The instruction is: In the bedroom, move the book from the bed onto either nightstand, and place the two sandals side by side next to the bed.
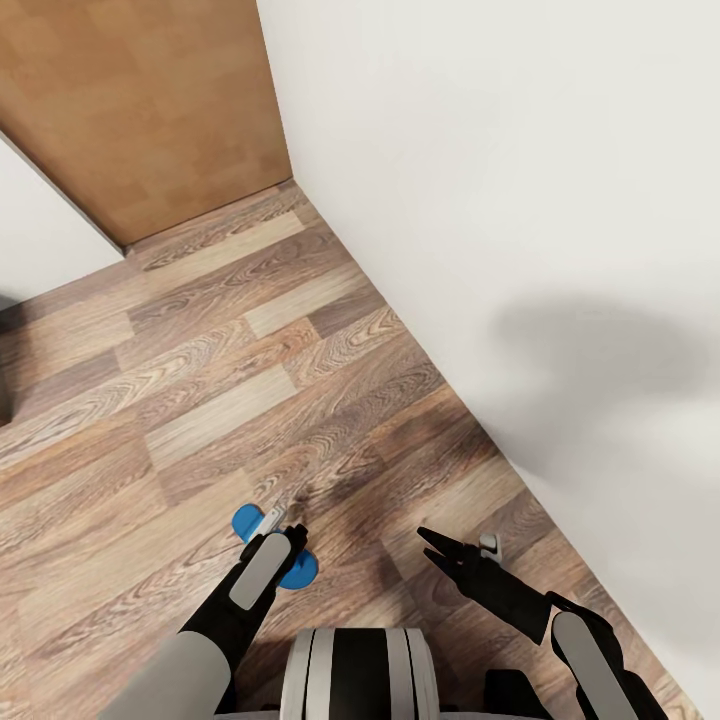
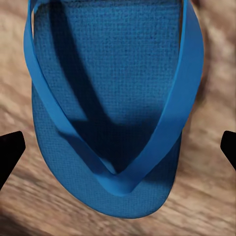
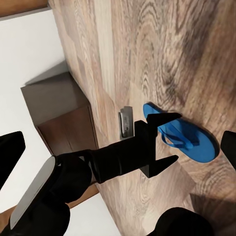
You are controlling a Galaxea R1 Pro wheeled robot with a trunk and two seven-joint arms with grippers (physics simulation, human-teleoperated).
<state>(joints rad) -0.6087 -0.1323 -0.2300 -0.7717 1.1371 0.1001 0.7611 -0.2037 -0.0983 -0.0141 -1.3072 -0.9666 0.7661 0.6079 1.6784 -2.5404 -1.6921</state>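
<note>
On the plank floor (image 1: 200, 400), close by the white wall (image 1: 520, 200): one blue sandal (image 1: 296, 568) lies flat, strap side up, directly under the left gripper (image 1: 282, 530). Left wrist view has the sandal (image 2: 115, 108) between the two black fingertips (image 2: 10, 147), which stand wide on either side with floor showing between each tip and the sole. Not gripped yet. From the right wrist camera the left gripper (image 3: 164, 142) hangs above the sandal (image 3: 184, 137), fingers spread, and a dark nightstand (image 3: 64, 115) stands against the wall beyond.

Right gripper (image 1: 460, 545) idles over bare floor, fingers parted, holding nothing.

Step in hand, as I read it: picking up this sandal, at the descent stage. The sole is thin and flat to the boards, so the next move likely calls for lowering until the tips reach floor level, then closing across the sole's edges or catching the strap. Risk of the fingers skating over the sole or pushing it along the planks.
</note>
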